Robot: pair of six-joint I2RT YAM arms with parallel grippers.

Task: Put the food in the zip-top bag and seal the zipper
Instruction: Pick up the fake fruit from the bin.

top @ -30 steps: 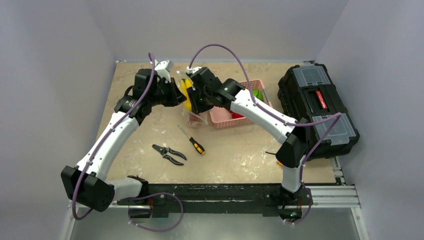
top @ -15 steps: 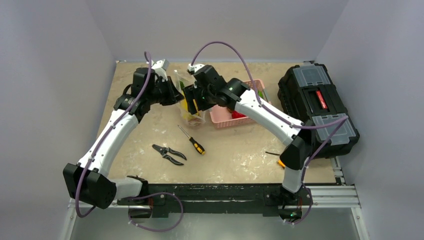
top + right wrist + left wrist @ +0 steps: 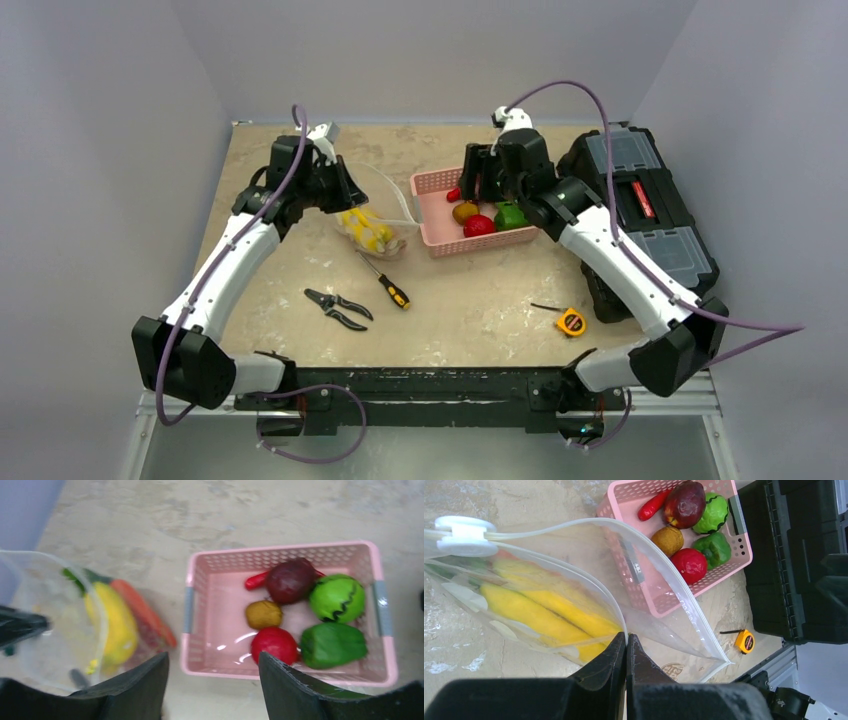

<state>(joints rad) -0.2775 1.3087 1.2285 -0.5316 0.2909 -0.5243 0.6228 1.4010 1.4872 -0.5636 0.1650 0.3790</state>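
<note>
We've got the right gripper (image 3: 214,685) hanging with jaws apart just above the basket (image 3: 225,672), and the loose food (image 3: 274,645) lies straight below it. Off to its left, our left gripper (image 3: 626,647) is clamped on the rim of the bag (image 3: 674,620), whose mouth gapes toward the basket with bananas (image 3: 549,615) inside.

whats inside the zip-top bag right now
Through the clear zip-top bag show yellow bananas, an orange carrot and a bit of green beside it. The left gripper, pinching the rim, covers the bag's near part, so anything there is hidden.
</note>
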